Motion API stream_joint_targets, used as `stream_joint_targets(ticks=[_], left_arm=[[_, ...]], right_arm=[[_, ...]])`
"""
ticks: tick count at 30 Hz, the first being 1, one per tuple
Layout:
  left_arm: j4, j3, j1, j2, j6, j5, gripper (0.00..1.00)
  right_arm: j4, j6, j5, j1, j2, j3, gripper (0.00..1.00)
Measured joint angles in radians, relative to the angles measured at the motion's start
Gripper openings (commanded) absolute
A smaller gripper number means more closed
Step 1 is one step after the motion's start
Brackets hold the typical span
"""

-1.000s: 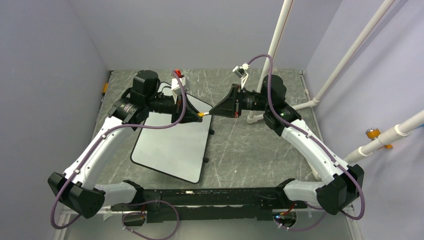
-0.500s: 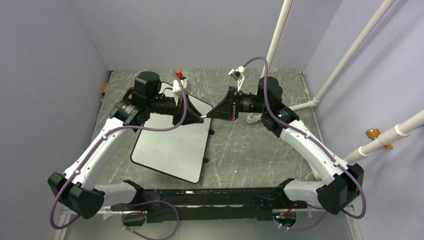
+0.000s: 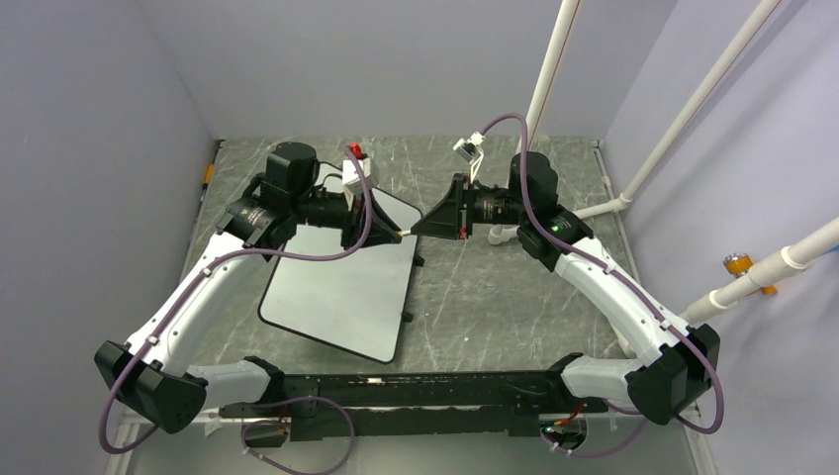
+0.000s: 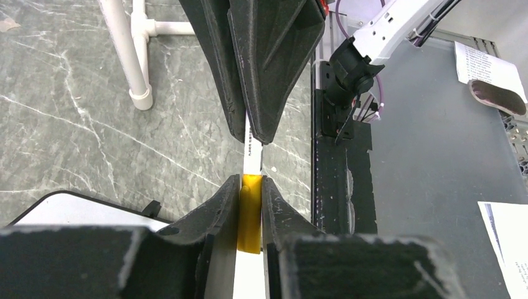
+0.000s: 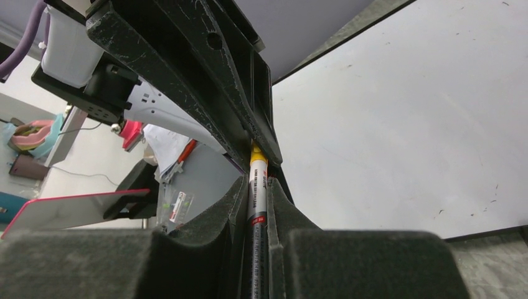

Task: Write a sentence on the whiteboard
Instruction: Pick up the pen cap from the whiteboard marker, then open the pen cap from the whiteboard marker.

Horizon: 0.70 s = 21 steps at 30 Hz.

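Left fingers [image 4: 225, 198], narrow, clamp the yellow cap [image 4: 249, 215] of a marker [image 5: 257, 187]; right fingers [image 5: 231, 208] clamp its barrel. The marker lies level, left to right, cap leftward, above the far right corner of the whiteboard [image 3: 336, 297]. The board lies flat on the table [image 3: 495, 297], long axis near to far, leaning right. Only the top view shows its whole outline. A second earlier the two pairs stood further apart.

One whiteboard [image 3: 341, 287], one marker [image 4: 250, 215], two tools (left tool [image 4: 250, 185], right tool [image 5: 258, 185]).
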Motion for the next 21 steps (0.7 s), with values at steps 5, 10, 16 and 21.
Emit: stream_joint_targets(ticks=[5,10,16,21], left_arm=[[-0.006,0.000,0.000,0.000,0.014,0.002,0.06],[-0.010,0.000,-0.001,0.001,0.018,0.003,0.00],[-0.010,0.000,-0.002,0.001,0.021,0.006,0.00],[0.025,-0.001,-0.017,0.001,0.026,0.006,0.00]], right_arm=[[-0.002,-0.002,-0.001,-0.001,0.000,0.000,0.00],[-0.005,-0.003,-0.004,-0.002,0.000,0.000,0.00],[-0.015,-0.011,-0.002,-0.003,-0.006,0.000,0.00],[-0.054,-0.027,0.006,-0.022,-0.040,0.000,0.00]])
